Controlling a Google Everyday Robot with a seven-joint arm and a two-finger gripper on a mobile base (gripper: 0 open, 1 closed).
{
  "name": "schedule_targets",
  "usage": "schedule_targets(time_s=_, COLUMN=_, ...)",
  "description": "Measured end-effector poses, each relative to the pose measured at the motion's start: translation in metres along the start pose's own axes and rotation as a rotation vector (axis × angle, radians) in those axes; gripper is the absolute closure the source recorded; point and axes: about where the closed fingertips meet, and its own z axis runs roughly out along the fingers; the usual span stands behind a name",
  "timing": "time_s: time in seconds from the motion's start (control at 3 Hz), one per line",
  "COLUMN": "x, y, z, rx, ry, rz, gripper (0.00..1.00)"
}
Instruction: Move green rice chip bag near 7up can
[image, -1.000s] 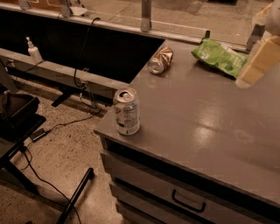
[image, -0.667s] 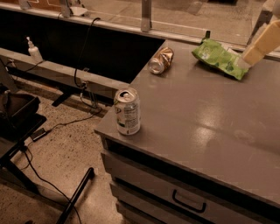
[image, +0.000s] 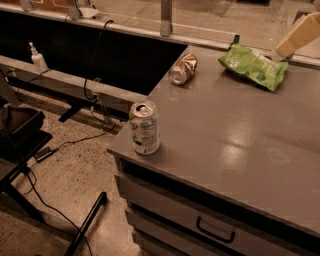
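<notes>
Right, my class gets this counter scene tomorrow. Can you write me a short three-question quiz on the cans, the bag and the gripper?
1. True or false: the 7up can lies on its side on the counter.
2. Fill in: the copper-gold can lies on its ____.
3. The gripper, at the top right of the view, is nearest which thing? A) green rice chip bag B) 7up can C) copper-gold can

Key:
1. False; it stands upright near the counter's front-left corner.
2. side
3. A
</notes>
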Motion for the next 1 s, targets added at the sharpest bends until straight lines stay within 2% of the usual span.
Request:
schedule_targets(time_s=0.33, x=-0.002, y=0.002, z=0.009, rx=-0.023, ry=0.001, rz=0.008, gripper=0.0)
schedule_targets(time_s=0.67, x=0.0, y=-0.009, z=0.037, rx=-0.011, ry=0.016, rz=0.045, gripper=0.0)
schedule_targets(time_s=1.0, x=0.01, y=-0.029, z=0.096, rx=0.033, ry=0.056, rz=0.145, gripper=0.0)
